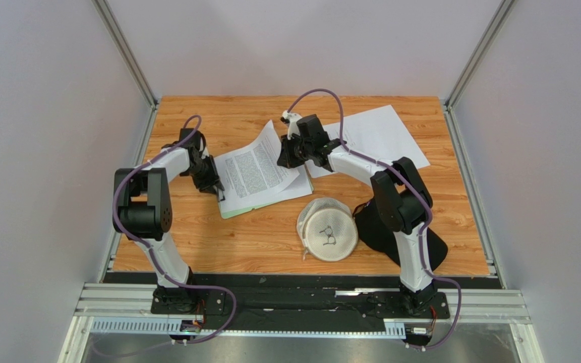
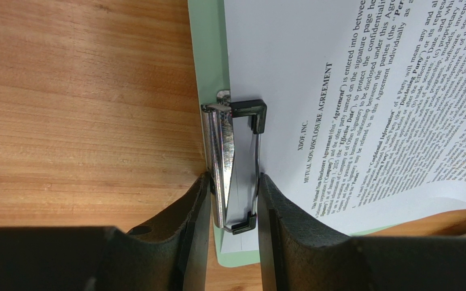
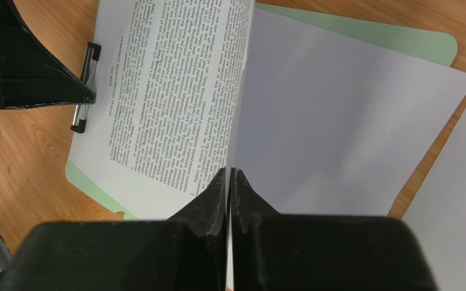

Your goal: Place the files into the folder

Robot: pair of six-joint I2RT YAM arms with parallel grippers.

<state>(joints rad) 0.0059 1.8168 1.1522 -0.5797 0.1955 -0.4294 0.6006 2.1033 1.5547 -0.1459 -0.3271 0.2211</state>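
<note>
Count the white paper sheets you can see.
3: a printed sheet pinched by the right gripper, a plain sheet under it on the folder, one loose sheet beyond. Others may lie hidden.

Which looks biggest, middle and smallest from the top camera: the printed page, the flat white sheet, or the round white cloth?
1. Printed page and flat white sheet: about alike; the printed page is bent upward, so I can't rank them.
2. Round white cloth: smallest.

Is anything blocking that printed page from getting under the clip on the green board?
Nothing visible does. The left gripper squeezes the metal clip, and the printed page, pinched by the right gripper, lies over the green folder with its heading edge reaching the clip.
</note>
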